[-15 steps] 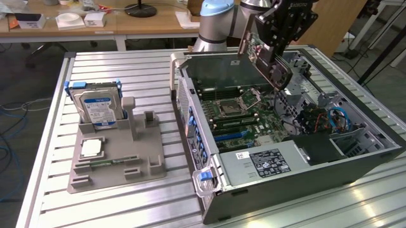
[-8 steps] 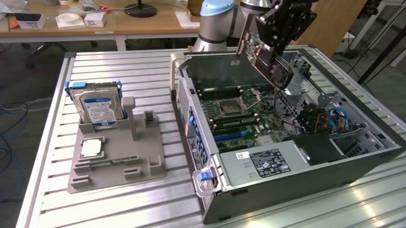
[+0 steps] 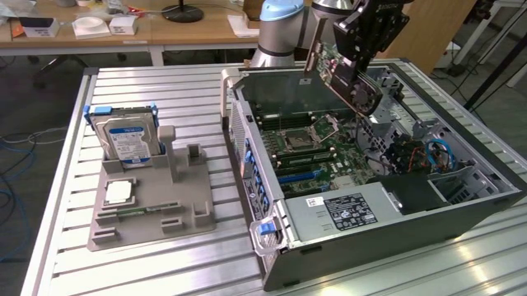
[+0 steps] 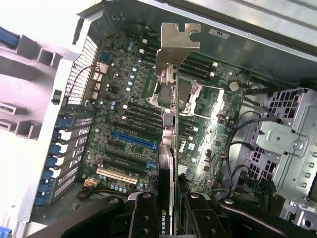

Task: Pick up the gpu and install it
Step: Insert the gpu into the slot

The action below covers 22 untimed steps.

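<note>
**Pincer clamping gpu above open case**

Pincer [image 3: 362, 58] is gripping the gpu [image 3: 339, 77] on both faces. The card is hanging edge-on just below it, silver bracket [image 4: 179, 37] leading, probably to keep it square to the motherboard [image 3: 321, 154] underneath, inside the computer case [image 3: 395, 237].

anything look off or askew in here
nothing spilled or damaged. only the gpu stands out: clamped in the gripper, it hangs tilted over the open computer case, not seated in any slot on the motherboard.
</note>
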Motion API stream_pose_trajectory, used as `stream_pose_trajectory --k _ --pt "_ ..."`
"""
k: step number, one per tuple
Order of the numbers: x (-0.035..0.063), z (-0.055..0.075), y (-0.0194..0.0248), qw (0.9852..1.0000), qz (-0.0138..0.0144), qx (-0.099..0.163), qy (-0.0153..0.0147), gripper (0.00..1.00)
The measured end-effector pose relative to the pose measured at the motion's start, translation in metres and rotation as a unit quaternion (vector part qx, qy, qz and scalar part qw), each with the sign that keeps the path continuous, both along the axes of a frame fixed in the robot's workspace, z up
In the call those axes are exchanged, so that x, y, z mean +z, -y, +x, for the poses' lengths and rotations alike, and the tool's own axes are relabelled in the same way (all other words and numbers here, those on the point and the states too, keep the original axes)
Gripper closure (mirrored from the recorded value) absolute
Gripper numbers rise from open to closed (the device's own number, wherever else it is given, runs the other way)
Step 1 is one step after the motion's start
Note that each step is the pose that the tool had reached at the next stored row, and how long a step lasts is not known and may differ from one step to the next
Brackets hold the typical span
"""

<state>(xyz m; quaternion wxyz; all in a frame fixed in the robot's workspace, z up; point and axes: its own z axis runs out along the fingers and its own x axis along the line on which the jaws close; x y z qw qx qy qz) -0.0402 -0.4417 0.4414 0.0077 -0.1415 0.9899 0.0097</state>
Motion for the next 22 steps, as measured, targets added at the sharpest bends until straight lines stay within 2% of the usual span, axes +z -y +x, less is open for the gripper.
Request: stream_pose_trajectory --k 11,17,22 --pt "0.0 0.0 0.0 0.999 0.0 0.046 0.0 0.74" --pt "0.0 0.0001 0.0 0.9973 0.0 0.073 0.0 0.74" --pt "0.0 0.0001 0.0 0.9953 0.0 0.097 0.0 0.74"
